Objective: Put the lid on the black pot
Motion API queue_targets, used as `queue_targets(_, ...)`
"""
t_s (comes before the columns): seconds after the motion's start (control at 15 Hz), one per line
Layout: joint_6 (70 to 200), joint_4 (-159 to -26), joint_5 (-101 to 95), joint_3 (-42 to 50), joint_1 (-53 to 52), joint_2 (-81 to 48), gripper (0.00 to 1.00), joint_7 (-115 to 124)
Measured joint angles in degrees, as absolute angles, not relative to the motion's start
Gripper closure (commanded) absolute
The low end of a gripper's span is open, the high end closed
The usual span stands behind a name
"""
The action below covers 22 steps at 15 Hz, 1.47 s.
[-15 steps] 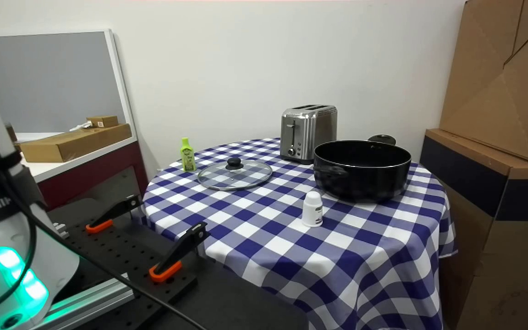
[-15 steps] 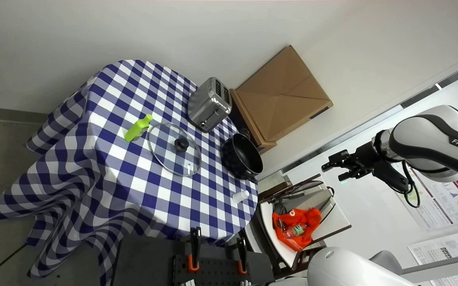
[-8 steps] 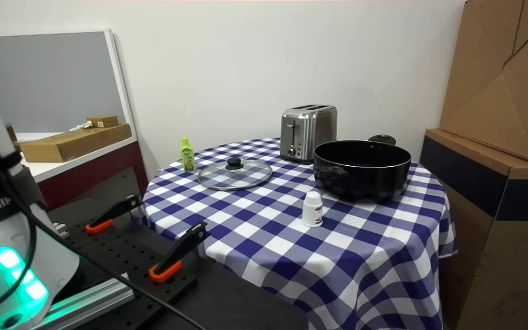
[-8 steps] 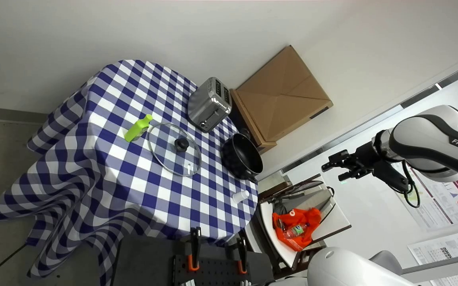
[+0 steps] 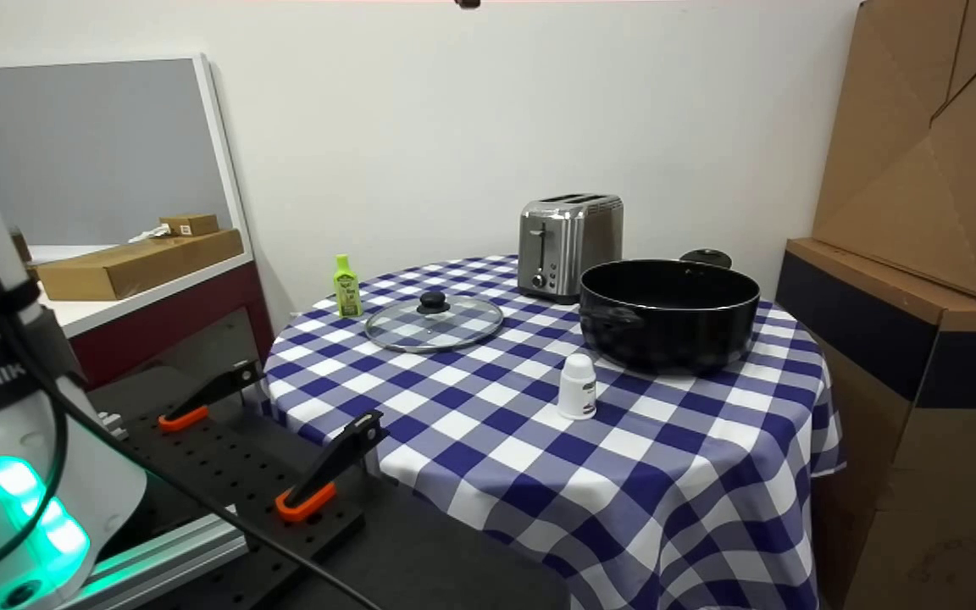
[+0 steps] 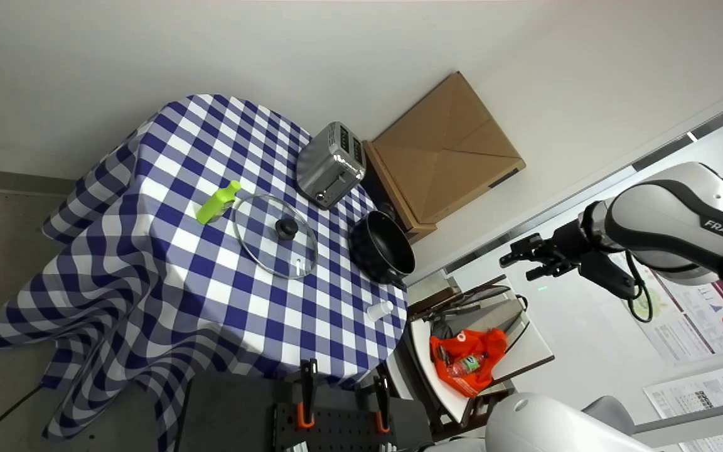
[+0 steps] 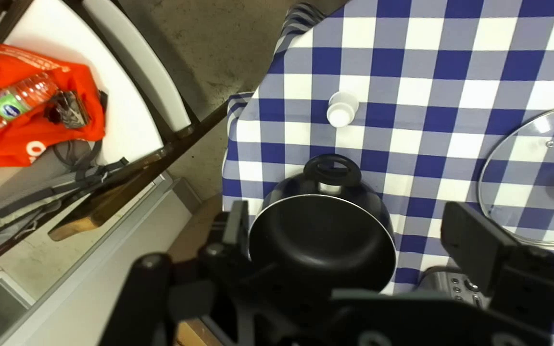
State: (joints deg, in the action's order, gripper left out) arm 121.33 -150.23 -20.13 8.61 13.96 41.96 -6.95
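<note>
Lid [image 5: 435,327] apart from pot [image 5: 670,335]; cloth [image 5: 522,373] between

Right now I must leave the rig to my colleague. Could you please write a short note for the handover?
Gripper: open, holding nothing, raised in the air.
Lid: flat on the checked cloth, knob up, near the green bottle.
Black pot: upright on the cloth, uncovered, near the toaster.
Done: no lid placing yet.
Left: grip the lid, probably by its knob, carry it over, set it on the pot, release.

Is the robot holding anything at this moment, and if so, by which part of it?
Nothing is held: the fingers stand apart, and the lid lies on the checked tablecloth.
</note>
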Motion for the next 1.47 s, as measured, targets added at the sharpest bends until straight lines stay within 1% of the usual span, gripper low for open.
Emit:
queue_targets(0.4, 136.02, -158.36, -20.06, 3.29, 7.25, 40.27, 0.0, -6.05)
queue_targets(0.8, 148.38, -157.73, -17.2, -1.77, 0.89, 30.84, 0.0, -3.71)
queue_targets(1.27, 149.33, -148.44, -11.1, -2.81, -1.88, 11.98, 0.0, -3.6)
queue_targets(1.47, 149.25, -145.57, -10.29, -2.81, -2.49, 7.8, 0.0, -3.63)
